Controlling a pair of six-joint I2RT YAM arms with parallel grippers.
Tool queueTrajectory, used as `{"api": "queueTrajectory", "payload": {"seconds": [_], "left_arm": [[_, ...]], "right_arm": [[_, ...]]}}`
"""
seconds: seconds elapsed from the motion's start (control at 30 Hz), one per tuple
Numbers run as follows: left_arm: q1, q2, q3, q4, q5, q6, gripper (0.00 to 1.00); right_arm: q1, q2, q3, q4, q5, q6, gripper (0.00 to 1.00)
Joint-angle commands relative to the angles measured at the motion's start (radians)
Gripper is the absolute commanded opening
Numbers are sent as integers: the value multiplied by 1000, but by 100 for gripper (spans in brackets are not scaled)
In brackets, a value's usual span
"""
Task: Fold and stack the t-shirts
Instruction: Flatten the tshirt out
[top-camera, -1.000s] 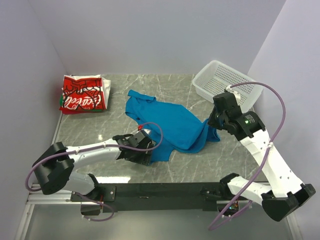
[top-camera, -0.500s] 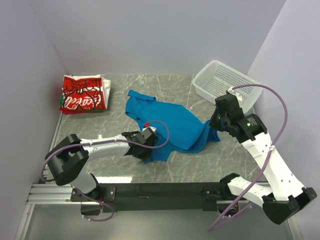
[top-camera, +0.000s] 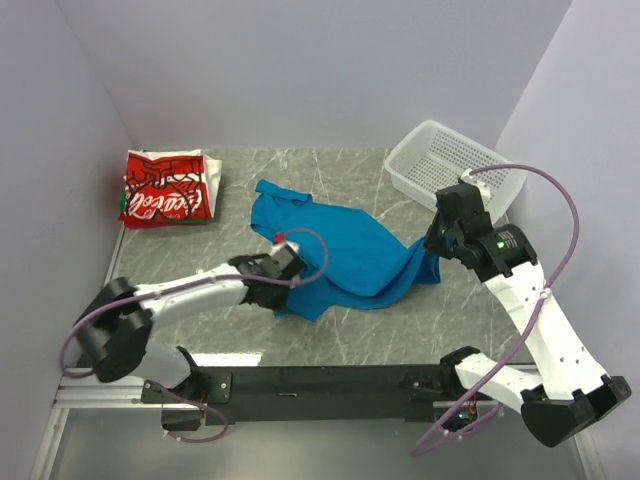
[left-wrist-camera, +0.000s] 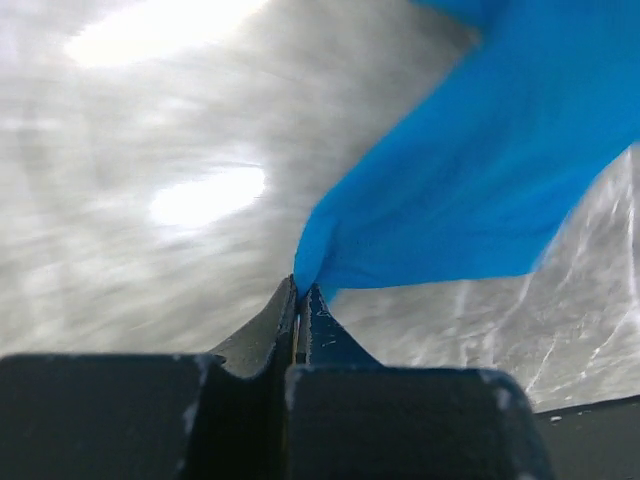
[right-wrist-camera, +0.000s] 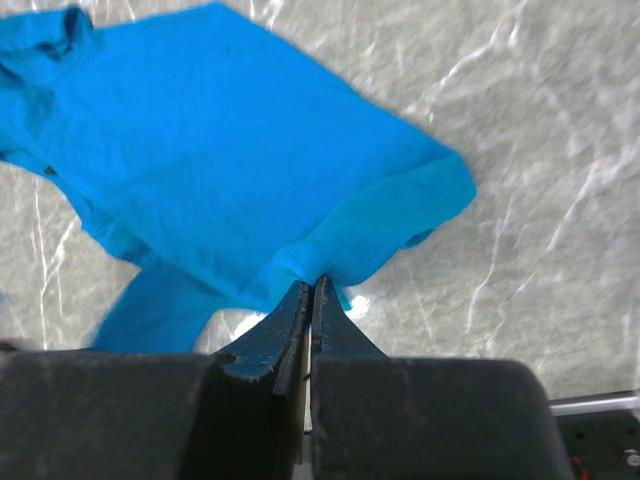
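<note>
Shirts sit in two places on the bench (top-camera: 400, 335). The blue shirt (top-camera: 345, 250) is spread, rumpled, across the middle of the top view. Its collar end points toward the upper left and its lower part is bunched between the two arms. The red shirt (top-camera: 165, 188), folded and with white script on it, lies in the upper left of that view, well apart from the blue one.

The left arm (top-camera: 190, 292) reaches in from the lower left, low over the bench, to the blue shirt's lower left edge. In the left wrist view the left fingers (left-wrist-camera: 278, 318) are pressed together with a pinch of the blue shirt caught at their tips. The cloth fans away to the upper right, and the marbled bench behind it is blurred.

The right arm (top-camera: 520, 290) comes up from the lower right and bends over the blue shirt's right edge. In the right wrist view the right fingers (right-wrist-camera: 288, 318) are closed on a fold of the shirt's edge, and the rest of the shirt spreads toward the upper left of that frame.

A white perforated basket (top-camera: 450, 165) stands in the upper right of the top view, just beyond the right arm's wrist.
</note>
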Motion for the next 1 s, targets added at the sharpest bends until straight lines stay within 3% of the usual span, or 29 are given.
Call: {"api": "queueTrajectory", "payload": {"seconds": [0.0,0.13,0.23,0.37,0.53,0.67,0.97], "left_arm": [[85,-157,124,-172,-146,-11,0],[290,-265,320,-309,-224,38,0],[386,-270,612,-375,-286,111,0],[460,-158,926,-502,-350,197,0],[507,-67,1293,-525,-390,248,0],[509,-90,1415,-484,-321,269,0],[507,-369,1341,-309,-64,404,0]], "right_arm": [[-36,28,104,29,32,-70,0],[-83,83,222,26,16,-130,0],[-116,144,345,16,6,-186,0],[-151,223,521,-17,6,-222,0],[-177,327,811,-78,-16,-262,0],[-176,358,974,-123,-83,-285,0],[-176,116,852,-112,-321,-294,0]]}}
